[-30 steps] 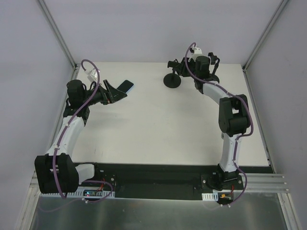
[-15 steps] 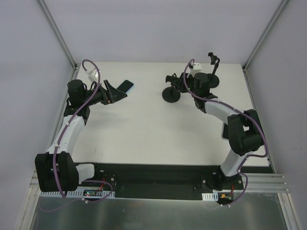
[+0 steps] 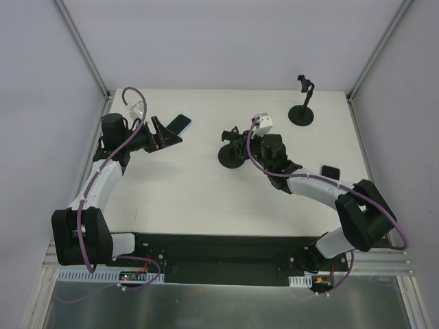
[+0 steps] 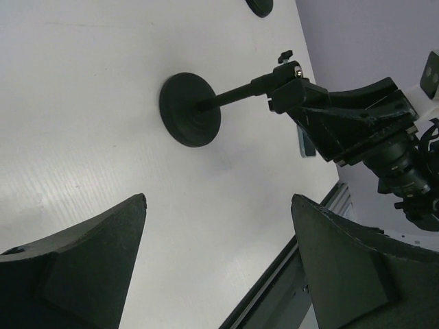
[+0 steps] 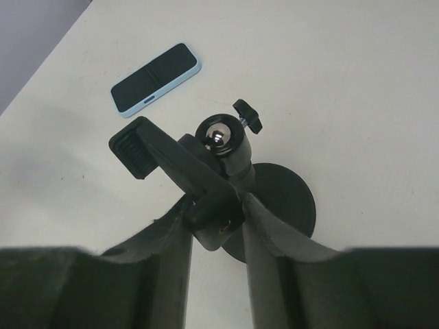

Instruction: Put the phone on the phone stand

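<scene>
The phone (image 3: pixel 180 123), dark-screened with a light blue rim, lies flat on the white table at the back left; it also shows in the right wrist view (image 5: pixel 156 79). My left gripper (image 3: pixel 167 132) is open and empty just left of it, with its fingers (image 4: pixel 82 260) spread wide in the left wrist view. My right gripper (image 3: pixel 245 146) is shut on the clamp arm of a black phone stand (image 3: pixel 232 154) near the table's middle. The stand's round base (image 5: pixel 285 199) rests on the table and its ball head (image 5: pixel 219 137) sits above my right gripper (image 5: pixel 216 209). The stand also shows in the left wrist view (image 4: pixel 191 110).
A second black stand (image 3: pixel 304 103) stands upright at the back right. A small dark flat object (image 3: pixel 331 171) lies on the table beside the right arm. Metal frame posts run up the back corners, and a black rail (image 3: pixel 226 250) lines the near edge.
My right arm has swung from the back right toward the middle, dragging the gripped stand nearer and to the left. The second stand came into view behind. The left arm barely moved.
</scene>
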